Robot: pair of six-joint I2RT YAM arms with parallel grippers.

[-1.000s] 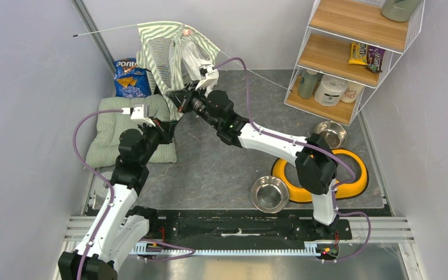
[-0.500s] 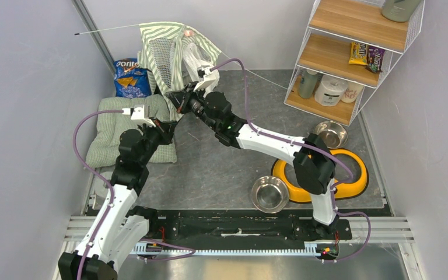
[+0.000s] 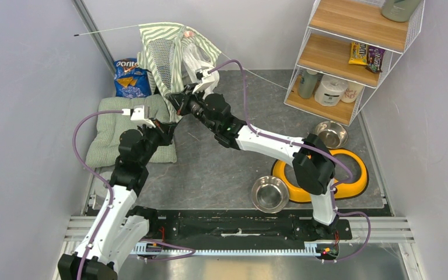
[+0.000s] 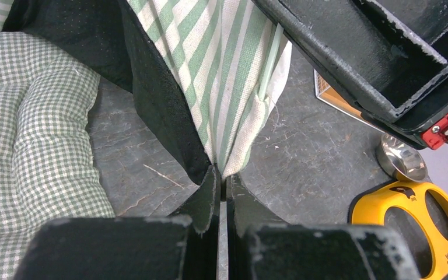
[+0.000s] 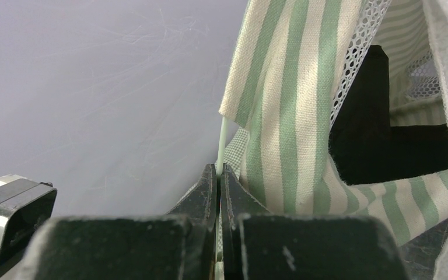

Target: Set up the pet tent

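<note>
The pet tent is a green-and-white striped heap with white mesh, partly raised at the back left against the wall. A thin pole sticks out of its top to the left. My left gripper is shut on the tent's lower fabric corner, well above the floor beside the cushion. In the top view that gripper sits below the tent. My right gripper is shut on a thin pale green pole that runs up into the striped sleeve. It is at the tent's lower edge.
A pale green checked cushion lies left of my left arm, with a blue Doritos bag behind it. A yellow double-bowl holder and two steel bowls lie at the right. A wire shelf stands at the back right.
My right arm has shifted slightly to the left with the pole in its grip. The left arm and the tent look almost unchanged.
</note>
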